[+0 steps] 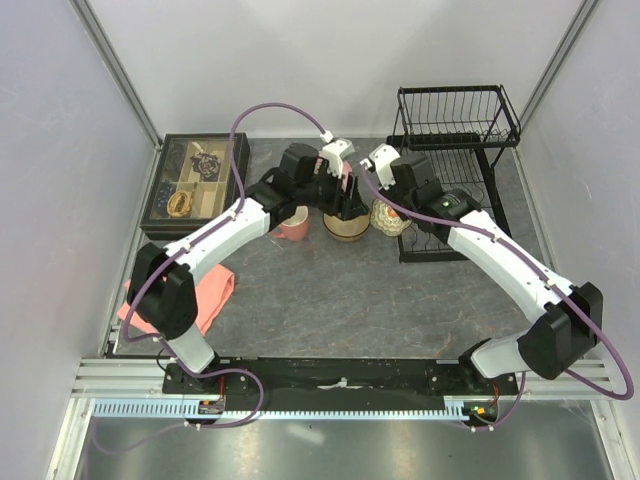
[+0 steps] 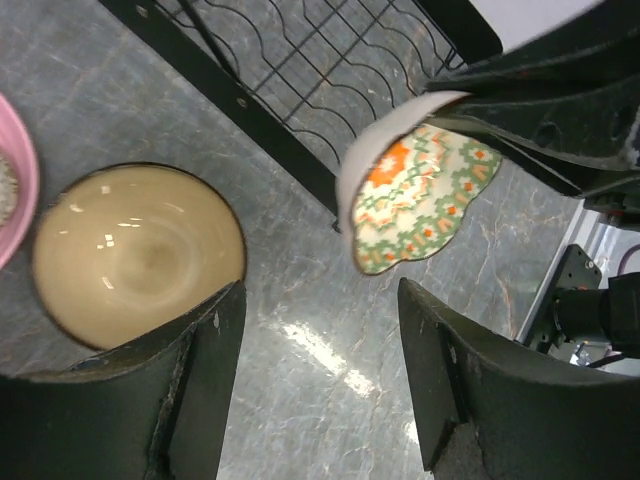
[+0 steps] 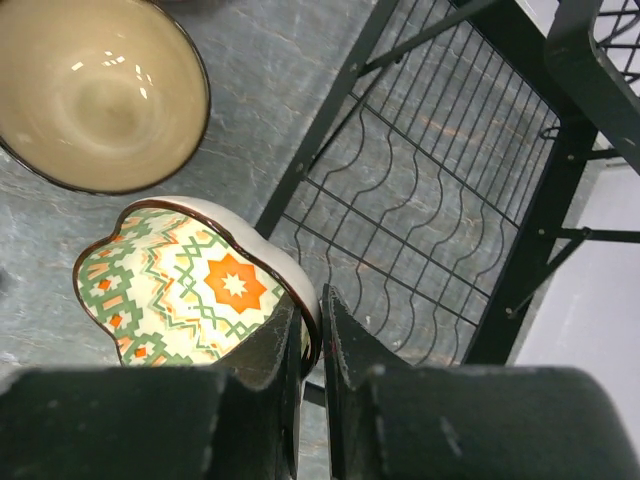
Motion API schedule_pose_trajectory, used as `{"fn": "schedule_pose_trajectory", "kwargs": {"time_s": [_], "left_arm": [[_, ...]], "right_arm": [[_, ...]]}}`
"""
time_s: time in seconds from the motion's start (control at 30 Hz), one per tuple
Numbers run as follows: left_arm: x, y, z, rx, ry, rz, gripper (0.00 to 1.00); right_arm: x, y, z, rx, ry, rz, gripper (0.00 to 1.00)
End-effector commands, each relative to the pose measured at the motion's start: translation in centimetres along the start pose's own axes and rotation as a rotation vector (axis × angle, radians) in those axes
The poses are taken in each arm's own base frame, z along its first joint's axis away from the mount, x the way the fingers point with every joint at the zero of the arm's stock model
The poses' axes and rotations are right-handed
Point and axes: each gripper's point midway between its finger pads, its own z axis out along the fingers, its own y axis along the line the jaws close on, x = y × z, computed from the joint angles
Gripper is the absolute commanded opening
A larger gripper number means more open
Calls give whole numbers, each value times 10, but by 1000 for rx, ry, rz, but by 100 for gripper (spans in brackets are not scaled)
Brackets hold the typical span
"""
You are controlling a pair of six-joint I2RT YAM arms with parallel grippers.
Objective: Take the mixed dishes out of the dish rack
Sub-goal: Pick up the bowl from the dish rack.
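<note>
Above the grey table (image 1: 330, 290), the right end effector (image 3: 318, 315) clamps the floral bowl (image 3: 190, 290) at the edge of the dish rack (image 3: 430, 190). The left end effector (image 2: 320, 300) stands apart, empty. The next move should be to pass the bowl to the left end effector.

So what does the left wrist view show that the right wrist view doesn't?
Only the left wrist view: the open left pincer and a pink dish at the frame's edge. Only the right wrist view: the dish rack's upright posts. Both: the patterned bowl in the shut right pincer, the beige bowl on the table, the rack's wire shelf.
</note>
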Motion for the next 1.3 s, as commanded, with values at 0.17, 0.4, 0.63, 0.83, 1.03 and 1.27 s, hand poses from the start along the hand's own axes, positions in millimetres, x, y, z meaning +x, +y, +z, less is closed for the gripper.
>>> {"fn": "schedule_pose_trajectory", "kwargs": {"time_s": [0.17, 0.4, 0.63, 0.83, 1.03, 1.27], "left_arm": [[-2, -17, 23, -66, -55, 5, 69], [6, -10, 34, -99, -38, 26, 69], [8, -5, 36, -118, -34, 40, 65], [9, -8, 37, -108, -31, 34, 47], [11, -13, 40, -90, -24, 31, 33], [14, -14, 43, -82, -8, 27, 4]], "right_arm": [[-46, -1, -9, -25, -159, 100, 0], [-53, -3, -22, -42, -199, 130, 0], [-55, -3, -32, -50, -219, 142, 0], [-52, -1, -34, -60, -220, 145, 0], [-51, 5, -32, -90, -217, 151, 0], [-49, 10, -31, -111, -209, 144, 10]]}}
